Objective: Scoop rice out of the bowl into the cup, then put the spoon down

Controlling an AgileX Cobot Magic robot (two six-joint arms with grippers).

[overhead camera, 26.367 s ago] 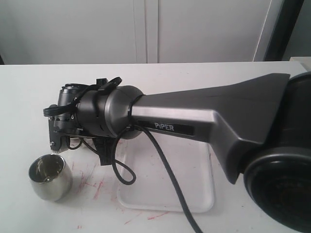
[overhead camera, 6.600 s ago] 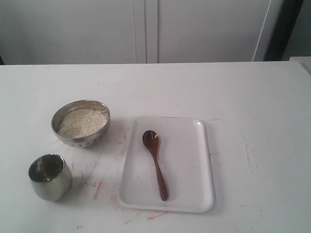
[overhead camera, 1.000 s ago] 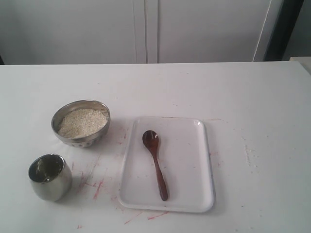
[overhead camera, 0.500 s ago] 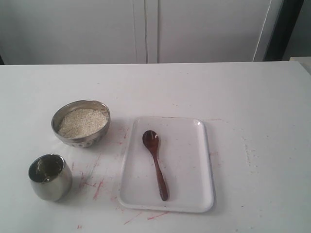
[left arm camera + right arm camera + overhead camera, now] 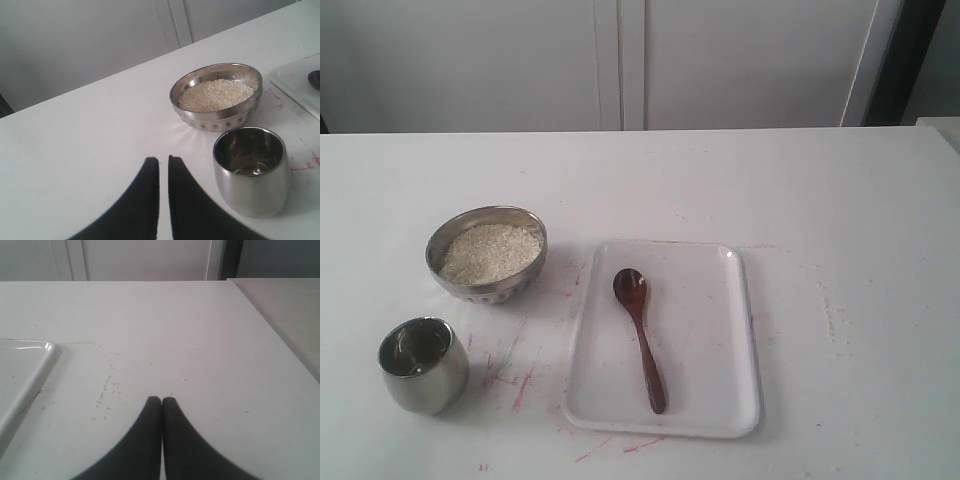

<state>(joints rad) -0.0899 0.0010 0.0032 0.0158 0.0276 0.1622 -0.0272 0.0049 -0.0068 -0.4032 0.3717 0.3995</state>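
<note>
While left gripper (image 5: 163, 162) sits part open and right gripper (image 5: 161, 401) closed, both empty, the frame crops the spoon (image 5: 315, 79).

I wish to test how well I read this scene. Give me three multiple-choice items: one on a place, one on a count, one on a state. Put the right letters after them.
1. Where is the spoon?
A. in a gripper
B. upright in a vessel
C. flat on the white tray

2. How many steel vessels stand on the table?
A. one
B. two
C. three

3. The right gripper is:
A. shut and empty
B. wide open
C. shut on a handle

Answers:
1 C: the spoon lies along the tray, untouched.
2 B: only the bowl, which holds rice, and the cup.
3 A: its fingers meet with nothing between them.
</note>
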